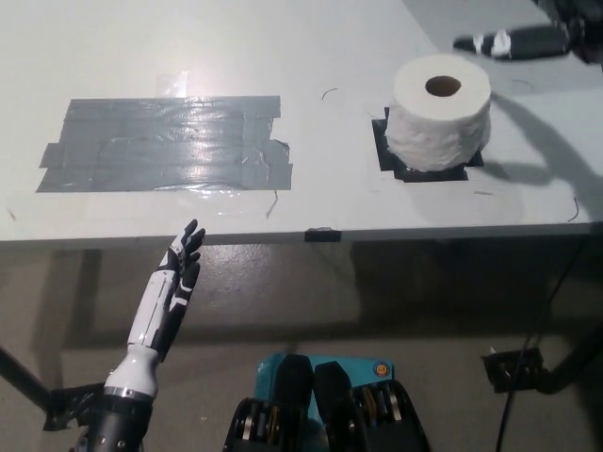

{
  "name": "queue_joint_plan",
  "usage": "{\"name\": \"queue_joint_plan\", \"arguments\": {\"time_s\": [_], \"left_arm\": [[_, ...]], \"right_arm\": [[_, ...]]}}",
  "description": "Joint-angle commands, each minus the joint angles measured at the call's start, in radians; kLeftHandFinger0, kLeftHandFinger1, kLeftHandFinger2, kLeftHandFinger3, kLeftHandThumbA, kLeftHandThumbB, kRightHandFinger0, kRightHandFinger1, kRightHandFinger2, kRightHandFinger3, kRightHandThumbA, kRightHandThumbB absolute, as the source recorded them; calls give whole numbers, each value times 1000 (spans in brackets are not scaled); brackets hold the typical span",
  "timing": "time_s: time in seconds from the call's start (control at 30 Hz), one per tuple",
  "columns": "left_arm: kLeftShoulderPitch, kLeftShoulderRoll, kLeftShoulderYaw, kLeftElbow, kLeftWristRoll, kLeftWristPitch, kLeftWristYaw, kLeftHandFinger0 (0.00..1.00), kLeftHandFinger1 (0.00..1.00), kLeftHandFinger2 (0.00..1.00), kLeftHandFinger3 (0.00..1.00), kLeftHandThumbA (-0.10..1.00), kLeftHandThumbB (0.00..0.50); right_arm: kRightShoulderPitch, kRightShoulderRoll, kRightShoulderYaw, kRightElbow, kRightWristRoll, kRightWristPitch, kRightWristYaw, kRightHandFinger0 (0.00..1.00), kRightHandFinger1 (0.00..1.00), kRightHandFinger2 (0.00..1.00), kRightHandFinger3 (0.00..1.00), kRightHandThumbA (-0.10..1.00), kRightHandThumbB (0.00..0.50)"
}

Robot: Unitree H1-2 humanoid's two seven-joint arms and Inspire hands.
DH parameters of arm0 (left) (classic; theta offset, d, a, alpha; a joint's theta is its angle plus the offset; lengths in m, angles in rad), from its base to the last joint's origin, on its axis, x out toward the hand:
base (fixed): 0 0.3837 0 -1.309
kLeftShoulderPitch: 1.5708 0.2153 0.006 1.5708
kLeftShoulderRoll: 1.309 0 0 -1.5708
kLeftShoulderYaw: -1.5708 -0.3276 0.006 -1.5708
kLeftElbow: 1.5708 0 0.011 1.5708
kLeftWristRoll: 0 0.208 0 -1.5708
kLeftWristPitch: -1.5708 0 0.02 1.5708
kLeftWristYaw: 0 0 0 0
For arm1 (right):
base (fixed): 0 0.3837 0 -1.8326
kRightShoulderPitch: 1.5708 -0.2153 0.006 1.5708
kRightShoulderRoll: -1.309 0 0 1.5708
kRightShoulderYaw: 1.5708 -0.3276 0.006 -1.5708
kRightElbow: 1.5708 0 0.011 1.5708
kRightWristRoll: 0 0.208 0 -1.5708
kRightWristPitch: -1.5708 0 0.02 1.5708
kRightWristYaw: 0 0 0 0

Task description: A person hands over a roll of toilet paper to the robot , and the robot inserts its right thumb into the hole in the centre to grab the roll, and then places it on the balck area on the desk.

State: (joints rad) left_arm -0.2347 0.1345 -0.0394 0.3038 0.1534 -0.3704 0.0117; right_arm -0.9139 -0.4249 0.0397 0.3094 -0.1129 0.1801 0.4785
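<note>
Roll upright on black patch; right hand near, unclear; left hand spread.

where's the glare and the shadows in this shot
Head view: glare whitens the grey tape patch and the desk above it; the toilet paper roll and the right hand cast soft shadows toward the right; under the desk it is dim, around the left hand.

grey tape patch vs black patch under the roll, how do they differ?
The grey tape patch is wide, glossy and bare; the black patch is smaller, dark, and mostly covered by the toilet paper roll, so only its edges show. Grey sits to the robot's left, black to its right. Both lie flat on the white table.
</note>
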Motion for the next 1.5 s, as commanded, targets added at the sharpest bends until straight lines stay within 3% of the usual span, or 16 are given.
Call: {"name": "queue_joint_plan", "arguments": {"time_s": [0.0, 0.23, 0.4, 0.53, 0.67, 0.77, 0.8, 1.03, 1.23, 1.47], "left_arm": [[-95, 12, 10, -15, -16, -15, -5, 1000, 1000, 1000, 1000, 975, 146], [-126, 8, 14, 1, -23, -12, -3, 1000, 1000, 1000, 1000, 983, 141], [-149, 13, 19, 9, -18, -13, 4, 1000, 1000, 1000, 1000, 993, 147], [-166, 14, 20, 12, -16, -10, 6, 1000, 1000, 1000, 1000, 1000, 154], [-170, 13, 20, 12, -19, -9, 3, 1000, 1000, 1000, 1000, 1000, 142], [-164, 12, 16, 13, -20, -14, 0, 1000, 1000, 1000, 1000, 1000, 135], [-158, 12, 14, 10, -20, -15, -2, 1000, 1000, 1000, 1000, 1000, 139], [-121, 6, 7, 4, -11, -24, 1, 1000, 1000, 1000, 1000, 1000, 144], [-65, 4, 1, -12, -11, -22, -4, 1000, 1000, 1000, 1000, 974, 146], [-7, -2, -11, -15, -11, -40, -10, 1000, 1000, 1000, 1000, 928, 146]], "right_arm": [[111, -60, -207, -986, 302, 161, -68, 1000, 1000, 1000, 1000, 874, 414], [300, 11, -164, -1208, 374, 183, -138, 1000, 1000, 1000, 1000, 745, 382], [397, 70, -115, -1259, 297, 113, -145, 1000, 1000, 1000, 1000, 741, 411], [472, 120, -110, -1229, 268, 37, -154, 1000, 1000, 1000, 1000, 795, 379], [583, 199, -103, -1124, 219, -65, -167, 1000, 1000, 1000, 1000, 868, 359], [665, 241, -90, -958, 184, -189, -164, 1000, 1000, 1000, 1000, 874, 300], [690, 251, -83, -900, 153, -211, -165, 1000, 1000, 1000, 1000, 899, 313], [726, 289, -73, -697, 80, -263, -181, 1000, 1000, 1000, 1000, 886, 278], [730, 310, -62, -426, 38, -385, -230, 1000, 1000, 1000, 1000, 821, 235], [771, 320, -76, -308, 76, -388, -247, 1000, 1000, 1000, 1000, 924, 247]]}}
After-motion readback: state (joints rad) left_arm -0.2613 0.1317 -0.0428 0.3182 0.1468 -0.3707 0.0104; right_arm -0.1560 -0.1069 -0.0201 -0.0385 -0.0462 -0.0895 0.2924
